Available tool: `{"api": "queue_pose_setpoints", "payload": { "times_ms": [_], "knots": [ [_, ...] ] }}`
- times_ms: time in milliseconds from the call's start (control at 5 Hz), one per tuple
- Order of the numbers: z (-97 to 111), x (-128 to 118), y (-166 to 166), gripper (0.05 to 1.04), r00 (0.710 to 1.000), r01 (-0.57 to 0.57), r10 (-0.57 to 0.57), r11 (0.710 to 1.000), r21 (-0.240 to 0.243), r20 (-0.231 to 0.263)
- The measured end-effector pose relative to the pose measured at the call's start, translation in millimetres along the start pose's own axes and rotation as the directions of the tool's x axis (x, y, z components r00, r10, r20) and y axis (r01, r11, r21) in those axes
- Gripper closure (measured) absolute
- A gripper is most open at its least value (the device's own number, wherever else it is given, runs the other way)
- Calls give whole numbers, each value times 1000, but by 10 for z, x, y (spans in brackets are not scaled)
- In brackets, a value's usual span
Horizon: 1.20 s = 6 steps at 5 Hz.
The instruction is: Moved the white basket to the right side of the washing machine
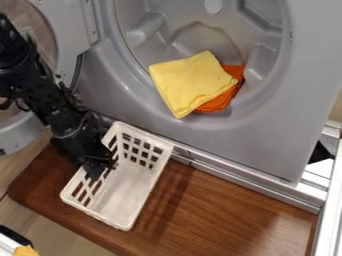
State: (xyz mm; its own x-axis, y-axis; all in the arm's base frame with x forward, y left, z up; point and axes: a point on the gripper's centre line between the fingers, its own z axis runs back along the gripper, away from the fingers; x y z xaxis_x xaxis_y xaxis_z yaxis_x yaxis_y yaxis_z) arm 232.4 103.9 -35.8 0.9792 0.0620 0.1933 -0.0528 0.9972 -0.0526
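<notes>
The white basket (127, 192) stands upright on the brown wooden board, in front of the washing machine (267, 135) and left of its middle. From the upper left the black arm comes down, and its gripper (100, 172) is at the basket's left long wall, overlapping part of it. How the fingers meet the wall is hidden by the dark gripper body. The basket holds nothing that I can see.
A yellow cloth (190, 82) and an orange cloth (224, 95) lie in the machine's round opening. The open door (27, 130) is at the left. Metal rails (254, 185) run along the machine's base and the right edge. Wooden board (220, 215) extends to the basket's right.
</notes>
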Motion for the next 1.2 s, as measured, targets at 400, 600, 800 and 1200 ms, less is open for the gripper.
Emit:
{"api": "queue_pose_setpoints", "payload": {
  "times_ms": [400, 600, 800, 1200],
  "knots": [
    [280, 84, -249, 992, 990, -120, 124, 991, -60, 73],
    [310, 82, -490, 992, 980, -179, 189, 973, -146, 56],
    [379, 134, -726, 992, 974, -196, 215, 959, -205, 75],
    [308, 47, -1276, 992, 987, -138, 155, 953, -269, 44]
  ]
}}
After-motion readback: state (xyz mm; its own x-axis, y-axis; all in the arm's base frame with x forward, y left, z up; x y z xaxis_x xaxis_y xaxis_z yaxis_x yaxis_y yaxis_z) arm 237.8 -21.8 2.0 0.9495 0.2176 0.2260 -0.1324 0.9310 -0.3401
